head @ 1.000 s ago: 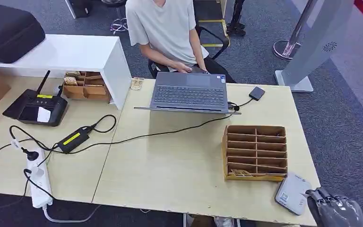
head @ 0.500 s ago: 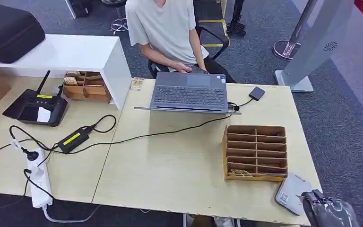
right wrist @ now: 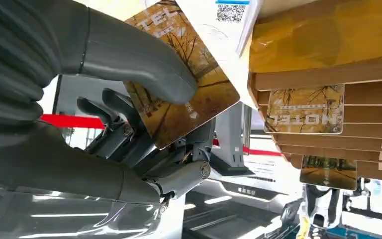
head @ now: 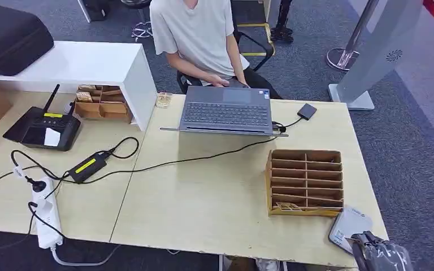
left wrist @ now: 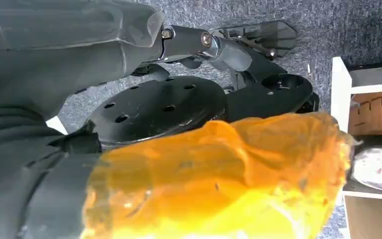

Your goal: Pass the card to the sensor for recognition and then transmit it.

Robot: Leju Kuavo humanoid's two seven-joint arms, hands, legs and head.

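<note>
My right hand hangs at the table's front right corner and overlaps the near edge of the white sensor box. In the right wrist view, the thumb and fingers of my right hand pinch a hotel card printed with autumn trees. The card's far corner lies close to the sensor, which carries a QR label. Two similar cards stand in the slots of the cardboard rack beside it. My left hand shows as a grey cover, with its thumb wrapped in orange tape and its dark fingers showing above it.
The cardboard rack stands just beyond the sensor. A person sits behind an open laptop at the far edge. Cables, a power brick and a power strip lie on the left table.
My right hand has moved down with the card and now overlaps the sensor's near corner. The person and the table's things have not moved.
</note>
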